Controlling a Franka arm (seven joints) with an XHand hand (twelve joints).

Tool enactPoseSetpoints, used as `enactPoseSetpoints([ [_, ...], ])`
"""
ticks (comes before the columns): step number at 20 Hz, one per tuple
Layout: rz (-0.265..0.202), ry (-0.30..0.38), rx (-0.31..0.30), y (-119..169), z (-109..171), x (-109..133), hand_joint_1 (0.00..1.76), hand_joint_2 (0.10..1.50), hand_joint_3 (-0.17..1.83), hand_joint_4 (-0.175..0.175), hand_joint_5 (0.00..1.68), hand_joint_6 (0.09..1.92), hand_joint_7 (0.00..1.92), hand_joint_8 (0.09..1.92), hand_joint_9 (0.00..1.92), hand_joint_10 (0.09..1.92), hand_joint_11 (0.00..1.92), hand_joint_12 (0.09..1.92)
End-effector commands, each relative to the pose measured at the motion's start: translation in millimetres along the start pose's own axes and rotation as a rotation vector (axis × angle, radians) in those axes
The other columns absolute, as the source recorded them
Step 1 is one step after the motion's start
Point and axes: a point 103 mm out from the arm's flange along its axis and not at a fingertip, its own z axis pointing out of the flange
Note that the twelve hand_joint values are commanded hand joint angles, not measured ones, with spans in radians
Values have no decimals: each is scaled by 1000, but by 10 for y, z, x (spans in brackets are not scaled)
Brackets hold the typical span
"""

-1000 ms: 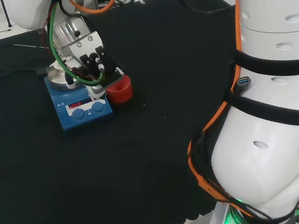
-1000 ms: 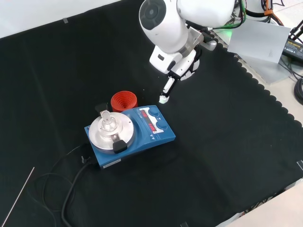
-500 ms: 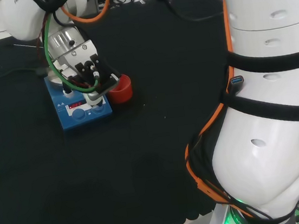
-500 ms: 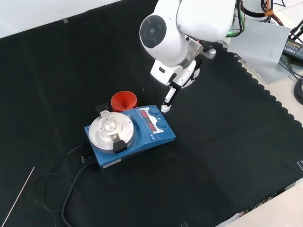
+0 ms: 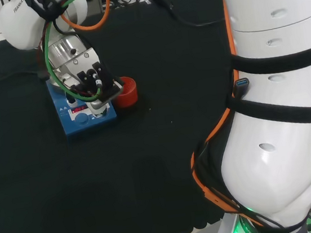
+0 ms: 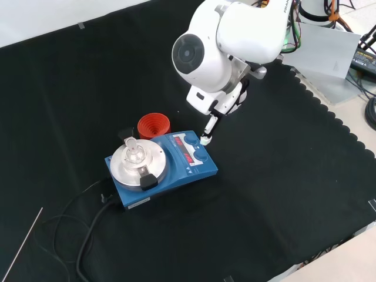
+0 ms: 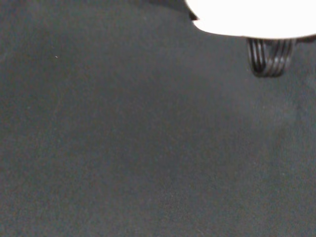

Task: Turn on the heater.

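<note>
In the front view, a thin pale rod (image 6: pixel 22 239) lay near the bench's left edge, and beside it a black power cable (image 6: pixel 82 232) looped across the cloth (image 6: pixel 294 194) up to the heater (image 6: pixel 161 168). The heater, a blue hotplate with a round steel top, stood about midway across the bench, well clear of every edge. Its long axis ran from lower left to upper right in that view, with the cable end at the lower left and the control panel, two blue knobs and a red display, pointing to the upper right. A small clear glass vessel (image 6: pixel 132 152) stood on the steel plate, and a red ribbed ring stand (image 6: pixel 154 126) sat touching or just beside the heater's far side. Wide bare cloth lay open to the right of the heater, as far as the scalloped edge, and in front of it.

The hand (image 6: pixel 207 132) came down from the view's top with one finger stretched out straight, its white tip at the knob end of the panel; whether it touched could not be told. It grasped nothing. In the head view the hand (image 5: pixel 96 88) hung over the panel, just left of the red stand.
</note>
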Motion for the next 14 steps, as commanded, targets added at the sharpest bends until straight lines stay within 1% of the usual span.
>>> enactPoseSetpoints([
  [1,11,-7,17,49,16,-30,1630,444,1356,-20,328,241,1781,1920,1920,1618,1920,1642],
  [12,9,-3,32,144,31,-62,1632,440,1362,-20,334,231,1784,1920,1920,1616,1920,1641],
  [14,15,-11,39,154,17,-32,1632,439,1363,-20,335,229,1785,1920,1920,1615,1920,1641],
])
